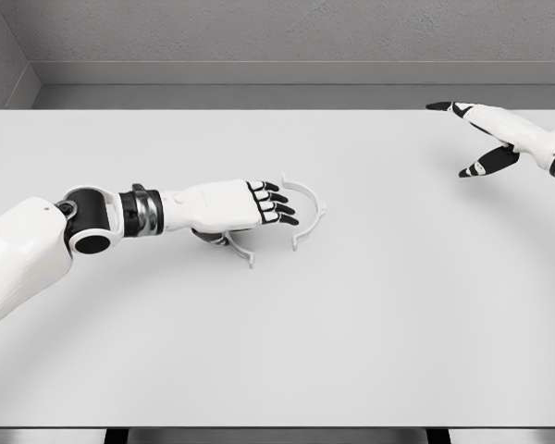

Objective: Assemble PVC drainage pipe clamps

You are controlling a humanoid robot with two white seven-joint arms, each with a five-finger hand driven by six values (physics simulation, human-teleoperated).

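Tabletop (370, 333) is filling most of the head view, white and flat, with a grey wall running behind its far edge. Left arm is entering from the lower left and reaching toward the middle, palm facing down. Left hand (227, 205) is lying over one clamp half (240, 248), a thin white curved piece whose end is sticking out below the palm; the part under the hand is hidden. Its fingers (276, 204) (black at the tips) are stretching forward, nearly straight and close together, and are gripping nothing that can be seen; whether the palm is touching the piece beneath cannot be told. Second clamp half (310, 208), a white arc, is resting on the tabletop just beyond the fingertips, curving around them on the right side. The two halves are lying close together but are not joined. Right hand (499, 134) is showing at the far right near the back edge, well apart from both halves, with fingers spreading wide and holding nothing.
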